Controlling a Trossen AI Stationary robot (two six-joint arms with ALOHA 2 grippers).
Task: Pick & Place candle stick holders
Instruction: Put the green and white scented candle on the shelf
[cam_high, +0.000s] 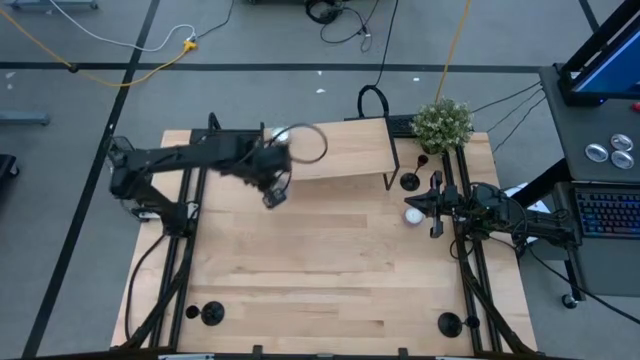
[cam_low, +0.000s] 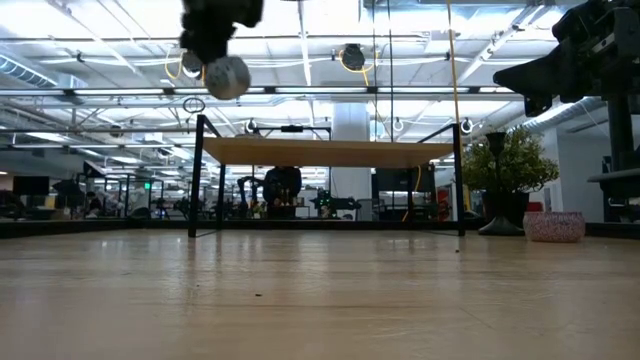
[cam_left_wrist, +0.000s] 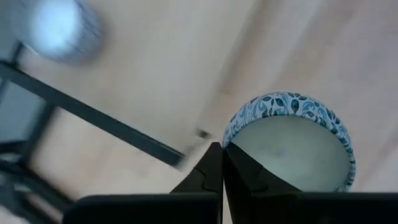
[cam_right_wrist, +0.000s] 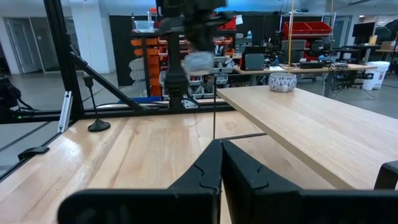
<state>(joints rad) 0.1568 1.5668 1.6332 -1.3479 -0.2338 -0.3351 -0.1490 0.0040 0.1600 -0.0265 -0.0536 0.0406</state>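
The nearest candle stick holder stands upright on the surface near the right hand, at about its 12 o'clock; that hand's fingers are together, while the raised left hand apparently pinches a patterned cup.

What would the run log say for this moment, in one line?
left gripper: aloft, shut on patterned cup | right gripper: shut, waiting at right edge | candle stick holders: untouched on table

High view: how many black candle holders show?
3 candle holders: one at the table's front-left corner, one front-right, one by the shelf's right leg. More may hide under the shelf.
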